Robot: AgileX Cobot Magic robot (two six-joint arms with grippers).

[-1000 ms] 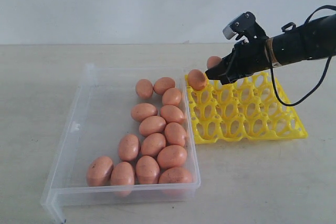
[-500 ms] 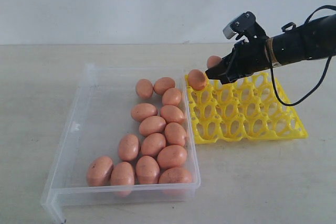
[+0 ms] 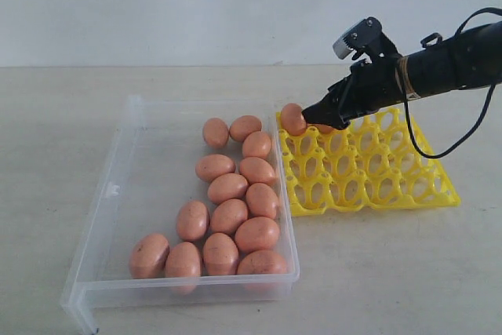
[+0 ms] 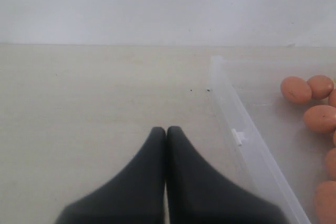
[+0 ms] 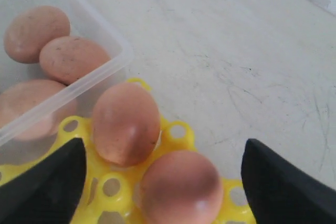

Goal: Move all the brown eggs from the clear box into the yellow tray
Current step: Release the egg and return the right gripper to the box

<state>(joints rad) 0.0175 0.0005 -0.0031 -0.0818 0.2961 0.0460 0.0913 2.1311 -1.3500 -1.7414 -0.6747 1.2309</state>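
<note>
The right gripper (image 3: 320, 118) hangs low over the far left corner of the yellow tray (image 3: 372, 204), jaws spread wide. Between them an egg (image 5: 181, 187) sits in a cup of the tray's far row, and neither finger touches it, so I'd say the claw holds nothing. Just beside it, in the corner cup itself, a second egg (image 3: 292, 118) stands nearly on end.

To my eye, the next move turns on the eggs that are left lying to the claw's left and nearer the front, across the right wall of the clear box (image 3: 118, 186). That wall runs close along the tray's left edge. Nearest over it are two eggs (image 3: 245, 127) (image 3: 256, 144) at the far end of the heap, on their sides with long axes slanting across the box. The claw must lift clear of the tray's posts and the wall to reach them.

The other brown eggs (image 3: 229, 216), about a dozen, crowd along the right wall down to the near right corner, many touching. A strip along the box's left wall is bare.

The left gripper (image 4: 166, 129), jaws pressed together, waits over the tabletop (image 3: 376, 272) outside the box's left wall. The right arm is plainly closer.
</note>
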